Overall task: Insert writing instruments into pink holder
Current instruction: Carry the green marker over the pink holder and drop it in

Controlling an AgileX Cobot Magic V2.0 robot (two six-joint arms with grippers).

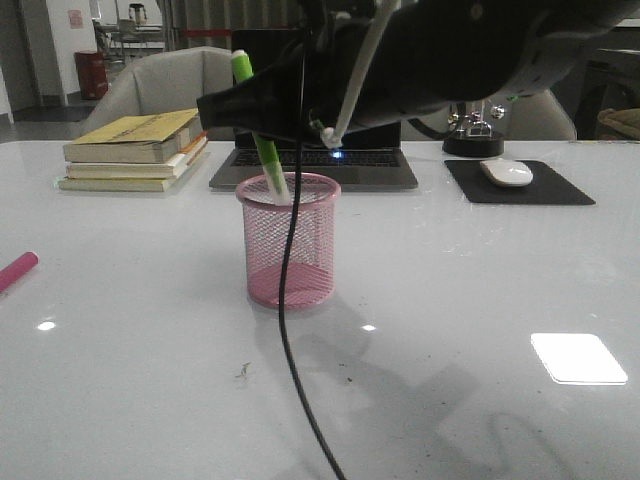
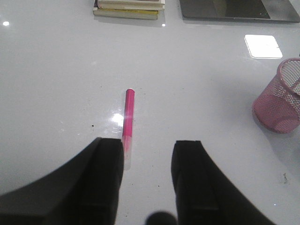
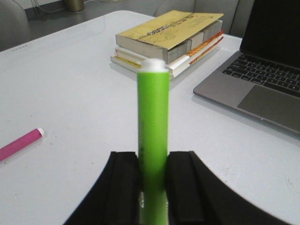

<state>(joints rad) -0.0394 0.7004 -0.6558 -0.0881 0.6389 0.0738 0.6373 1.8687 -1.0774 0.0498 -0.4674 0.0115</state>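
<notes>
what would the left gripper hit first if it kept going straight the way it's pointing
Most likely the pink marker lying on the white table. The open left gripper points along the tabletop, and the marker's near end lines up with the left finger in the wrist view. Height above the table is unclear, so it might pass over it.

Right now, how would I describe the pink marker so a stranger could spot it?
Start at the stack of books at the table's back left, then come toward the near left edge. The pink marker lies flat there, alone, unlike the green marker tilted in the pink holder.

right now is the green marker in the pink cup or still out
Partly in: the green marker leans with its lower end inside the pink cup, and the right gripper grips it.
</notes>
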